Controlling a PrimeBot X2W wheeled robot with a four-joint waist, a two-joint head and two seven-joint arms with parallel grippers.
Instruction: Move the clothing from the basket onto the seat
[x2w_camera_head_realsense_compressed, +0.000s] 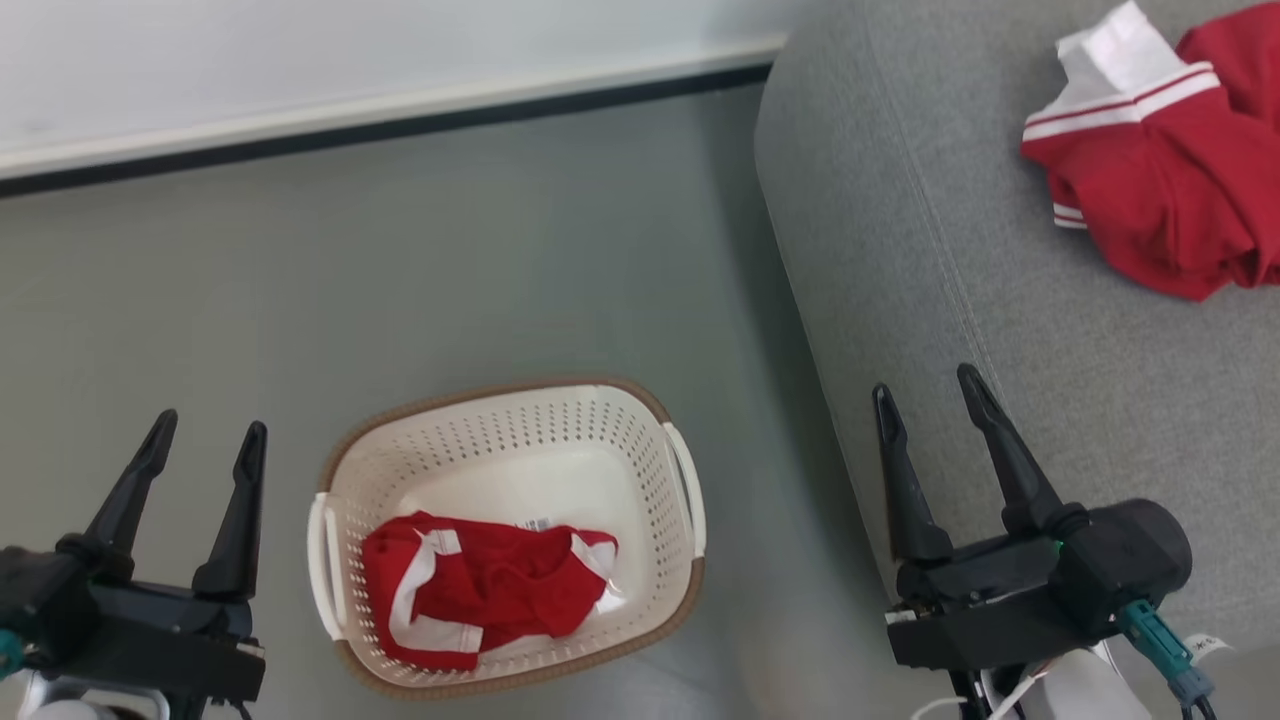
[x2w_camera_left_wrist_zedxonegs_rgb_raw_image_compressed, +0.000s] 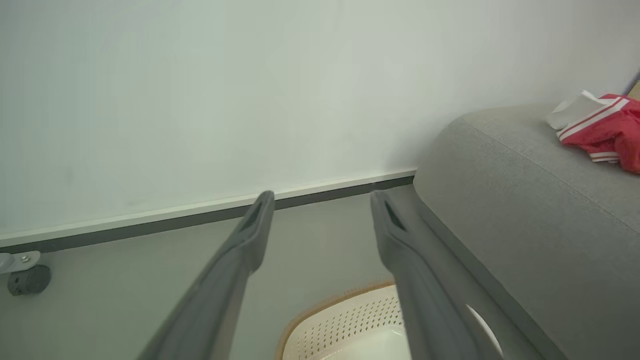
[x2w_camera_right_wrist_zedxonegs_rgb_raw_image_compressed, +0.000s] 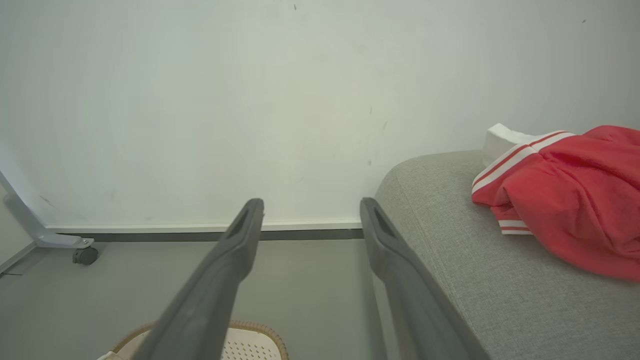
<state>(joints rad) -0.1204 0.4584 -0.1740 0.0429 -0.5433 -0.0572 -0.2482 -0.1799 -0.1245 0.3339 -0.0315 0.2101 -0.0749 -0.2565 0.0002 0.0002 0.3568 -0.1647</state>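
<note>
We have one red garment (x2w_camera_head_realsense_compressed: 1170, 190) on the seat (x2w_camera_head_realsense_compressed: 950, 250) and the other garment (x2w_camera_head_realsense_compressed: 490, 590) bunched in the basket (x2w_camera_head_realsense_compressed: 500, 392) on the floor, so left hand (x2w_camera_head_realsense_compressed: 210, 422) beside the basket and right hand (x2w_camera_head_realsense_compressed: 924, 380) over the seat edge hang wide open, empty, free to reach in.

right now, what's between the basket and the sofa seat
A bare strip of grey floor lies between the basket and the seat, with nothing on it, as the head view shows.

Cream-white perforated basket (x2w_camera_head_realsense_compressed: 640, 440), brown rim; red garment (x2w_camera_head_realsense_compressed: 480, 590) inside, white stripes. Grey woven sofa cushion (x2w_camera_head_realsense_compressed: 900, 250); red garment (x2w_camera_head_realsense_compressed: 1170, 190), white-striped trim. Grey floor (x2w_camera_head_realsense_compressed: 400, 280).
</note>
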